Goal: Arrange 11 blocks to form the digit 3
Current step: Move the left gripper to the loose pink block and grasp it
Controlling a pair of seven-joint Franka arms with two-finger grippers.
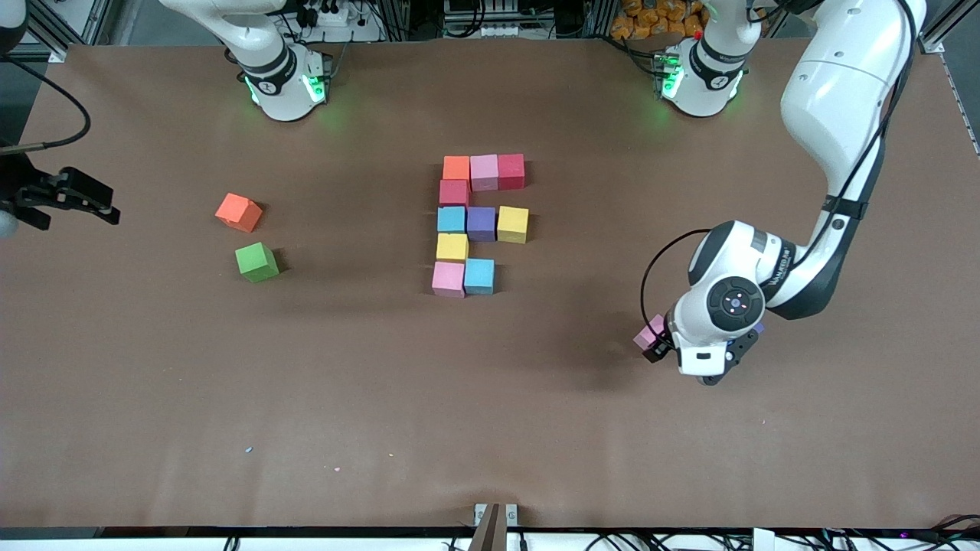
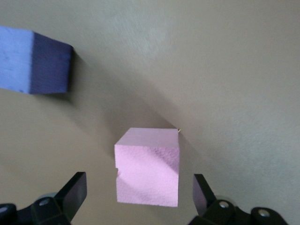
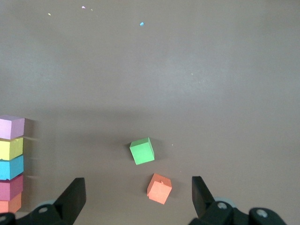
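1. Where the brown paper-covered table (image 1: pixel 490 413) ends at the robots' side, metal framing, cables and a pile of orange things line the edge, and both arm bases glow green there.
2. Mid-table sits the unfinished figure (image 1: pixel 481 223) of ten cubes packed edge to edge: an orange, a pink and a red one in the bar nearest the bases, a red one under the orange, then a light blue, a purple and a yellow one in the middle bar, a yellow one below the blue, and a pink and a light blue one in the bar nearest the front camera.
3. Toward the left arm's end of the table, the left gripper (image 1: pixel 664 346) hangs low over a loose pink cube (image 1: pixel 648 334); in the left wrist view that cube (image 2: pixel 147 167) lies between the spread fingers (image 2: pixel 74 191), which are apart from its sides and grasp nothing.
4. Near it lies a blue-violet cube (image 2: pixel 35 61), though the arm hides nearly all of it from the front camera, so its exact colour is uncertain.
5. At the right arm's end, the right gripper (image 1: pixel 76 200) waits with its jaws released and empty.
6. Between it and the figure lie a loose orange cube (image 1: pixel 239 212), turned askew, and a green cube (image 1: pixel 256 262) nearer the front camera.
7. All cubes look matte and foam-like, with slightly grainy faces and soft edges.
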